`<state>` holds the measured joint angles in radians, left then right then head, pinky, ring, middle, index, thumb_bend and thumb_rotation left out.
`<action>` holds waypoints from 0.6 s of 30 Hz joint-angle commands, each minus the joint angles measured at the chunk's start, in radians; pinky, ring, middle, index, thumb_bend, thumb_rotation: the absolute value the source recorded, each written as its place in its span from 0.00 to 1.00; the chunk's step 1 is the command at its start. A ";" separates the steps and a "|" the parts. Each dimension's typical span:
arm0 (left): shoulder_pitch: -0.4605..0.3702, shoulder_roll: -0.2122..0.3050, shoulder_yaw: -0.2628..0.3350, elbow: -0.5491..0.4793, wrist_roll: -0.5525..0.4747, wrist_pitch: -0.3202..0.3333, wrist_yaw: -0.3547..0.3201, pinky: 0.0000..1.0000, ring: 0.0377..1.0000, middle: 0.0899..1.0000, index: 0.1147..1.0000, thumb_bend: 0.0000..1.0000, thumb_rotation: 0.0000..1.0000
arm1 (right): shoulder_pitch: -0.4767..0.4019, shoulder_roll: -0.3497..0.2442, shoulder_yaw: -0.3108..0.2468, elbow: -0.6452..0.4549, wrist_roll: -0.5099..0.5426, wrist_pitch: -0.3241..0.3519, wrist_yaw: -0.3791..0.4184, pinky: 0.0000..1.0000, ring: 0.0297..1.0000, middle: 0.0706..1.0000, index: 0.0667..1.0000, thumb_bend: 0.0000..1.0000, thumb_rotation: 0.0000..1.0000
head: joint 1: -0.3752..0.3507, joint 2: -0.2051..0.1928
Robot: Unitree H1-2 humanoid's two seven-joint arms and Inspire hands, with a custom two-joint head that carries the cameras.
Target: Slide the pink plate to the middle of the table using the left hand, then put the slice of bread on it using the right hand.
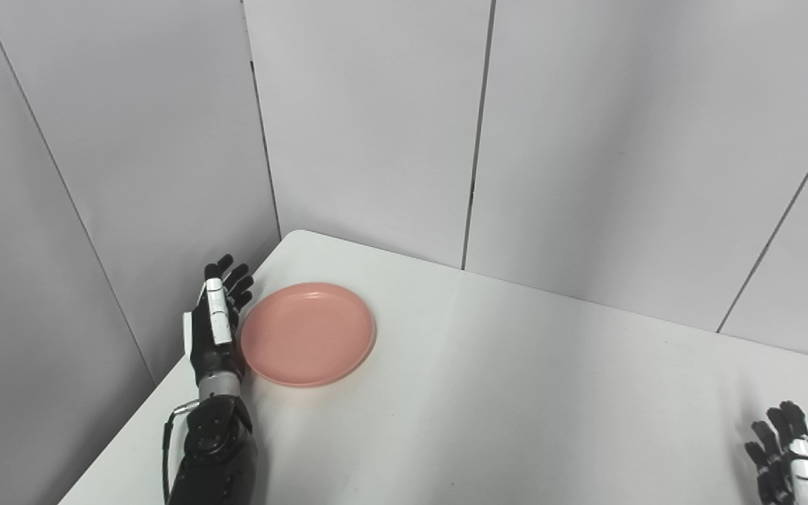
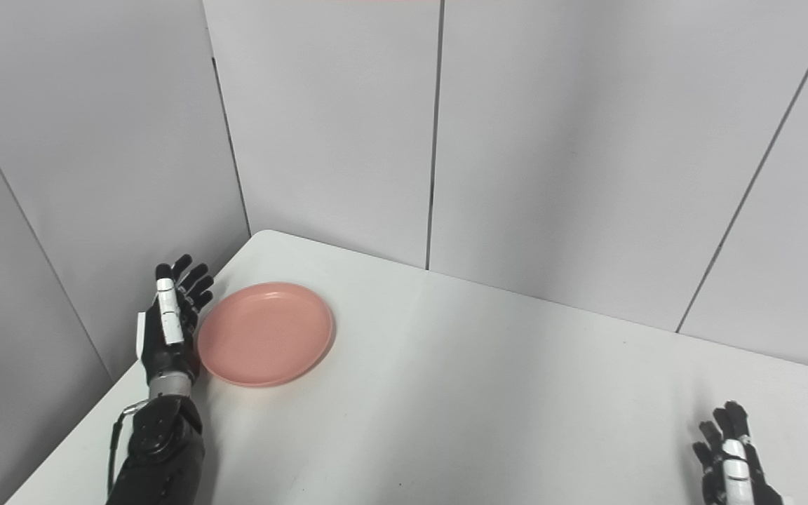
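Pink plate lies at three o'clock of your left hand, just beside its spread, empty fingers. Your right hand waits well apart at four o'clock, fingers apart.

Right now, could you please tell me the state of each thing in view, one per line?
pink plate: empty, flat on the table's left side, not yet in the middle.
left hand: open, fingers extended, beside the plate's left rim.
right hand: open, holding nothing, at the table's near right.
table: no bread in view.
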<state>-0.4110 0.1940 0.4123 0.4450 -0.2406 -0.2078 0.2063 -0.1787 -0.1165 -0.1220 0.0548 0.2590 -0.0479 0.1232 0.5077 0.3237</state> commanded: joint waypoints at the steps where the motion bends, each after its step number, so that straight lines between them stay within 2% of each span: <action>1: -0.030 0.035 -0.012 -0.029 -0.005 0.006 -0.029 0.89 0.84 0.80 0.80 0.81 1.00 | -0.011 -0.005 -0.004 -0.036 0.010 -0.006 0.007 1.00 0.98 0.98 0.97 0.62 0.84 | -0.001 0.001; 4: -0.028 0.037 -0.021 -0.037 -0.013 0.029 -0.040 0.90 0.86 0.80 0.79 0.82 1.00 | -0.012 -0.006 -0.005 -0.035 0.013 -0.004 0.007 1.00 0.99 0.99 0.98 0.63 0.84 | -0.001 0.001; 7: -0.023 0.038 -0.031 -0.061 -0.051 0.067 -0.083 0.88 0.86 0.79 0.78 0.80 1.00 | -0.014 -0.005 -0.004 -0.033 0.009 -0.006 0.007 1.00 0.99 0.99 0.99 0.64 0.84 | -0.005 0.001; 12: -0.014 0.042 -0.055 -0.093 -0.102 0.129 -0.154 0.94 0.87 0.79 0.79 0.83 1.00 | -0.014 -0.002 -0.005 -0.035 0.007 -0.005 0.000 1.00 0.99 0.99 0.98 0.65 0.85 | -0.015 0.004; 18: -0.011 0.048 -0.094 -0.095 -0.102 0.155 -0.217 0.89 0.88 0.81 0.81 0.83 1.00 | -0.015 -0.003 -0.006 -0.033 0.013 -0.006 0.005 1.00 1.00 1.00 0.99 0.66 0.84 | -0.015 0.004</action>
<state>-0.4016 0.2141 0.3275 0.3860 -0.3497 -0.0530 0.0147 -0.1782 -0.1152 -0.1222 0.0548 0.2608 -0.0479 0.1230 0.4939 0.3267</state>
